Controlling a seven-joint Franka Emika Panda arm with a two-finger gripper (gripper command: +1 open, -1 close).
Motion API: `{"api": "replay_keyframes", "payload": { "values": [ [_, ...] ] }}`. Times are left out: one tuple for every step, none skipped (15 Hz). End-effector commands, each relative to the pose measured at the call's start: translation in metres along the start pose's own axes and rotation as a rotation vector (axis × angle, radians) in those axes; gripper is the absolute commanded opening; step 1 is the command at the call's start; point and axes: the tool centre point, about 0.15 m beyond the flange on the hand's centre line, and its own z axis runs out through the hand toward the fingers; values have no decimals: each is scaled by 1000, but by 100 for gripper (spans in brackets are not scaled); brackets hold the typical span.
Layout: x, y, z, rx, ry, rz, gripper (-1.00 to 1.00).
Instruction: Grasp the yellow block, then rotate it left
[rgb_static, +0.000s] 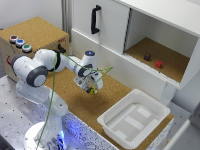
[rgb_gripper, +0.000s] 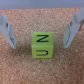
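The yellow block (rgb_gripper: 42, 45) is a small yellow-green cube with dark letters on its faces, resting on the cork surface. In the wrist view it lies between my gripper's (rgb_gripper: 40, 45) two fingers (rgb_gripper: 75, 27), which stand well apart on either side without touching it. The gripper is open. In the exterior view the gripper (rgb_static: 91, 86) hangs low over the cork table near its middle, and the yellow block (rgb_static: 93, 90) shows as a small yellow spot just under the fingertips.
A white plastic bin (rgb_static: 112, 125) stands at the table's front on the exterior view's right. An open cabinet shelf (rgb_static: 170, 57) holds a small red block (rgb_static: 158, 64) and a dark purple block (rgb_static: 147, 57). A cork box with buttons (rgb_static: 20, 42) sits at the back left.
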Motion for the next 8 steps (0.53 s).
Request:
{"api": "replay_keyframes", "payload": {
  "values": [
    [22, 5, 27, -38, -28, 68, -100],
    [23, 5, 27, -39, -21, 73, -100],
    [25, 6, 27, -37, -14, 82, -100],
    [27, 7, 27, -35, -12, 91, -100],
    [27, 7, 26, -33, -9, 96, -100],
    [27, 10, 20, -22, -10, 102, -100],
    [25, 11, 12, -11, -9, 116, -100],
    [21, 12, 0, 5, 5, 117, -100]
  ]
}}
